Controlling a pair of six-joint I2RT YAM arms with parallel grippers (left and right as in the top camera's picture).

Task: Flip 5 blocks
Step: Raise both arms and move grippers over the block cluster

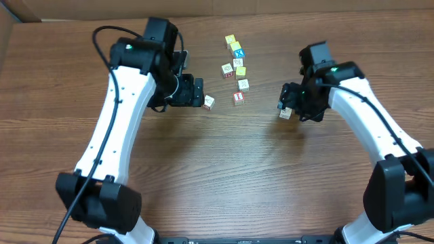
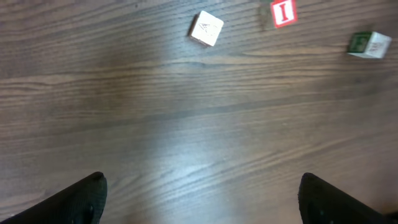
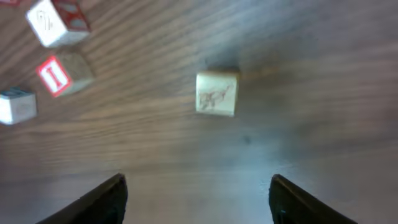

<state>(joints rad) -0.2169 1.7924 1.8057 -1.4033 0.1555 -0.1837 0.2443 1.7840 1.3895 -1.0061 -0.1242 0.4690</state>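
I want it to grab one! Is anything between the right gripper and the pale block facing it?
No. Only bare table lies between the right gripper and the pale block; other blocks sit aside.

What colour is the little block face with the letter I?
Red with a white I; the small wooden cube shows best in the right wrist view.

Lab: two robot arms [image 1: 115, 122], wooden table [image 1: 224, 176]

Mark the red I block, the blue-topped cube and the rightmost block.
red I block [image 2: 283, 12], left wrist view, its lettered face.
blue-topped cube [image 1: 238, 53], overhead view, its blue top.
rightmost block [image 3: 216, 93], right wrist view, its drawn-on face.
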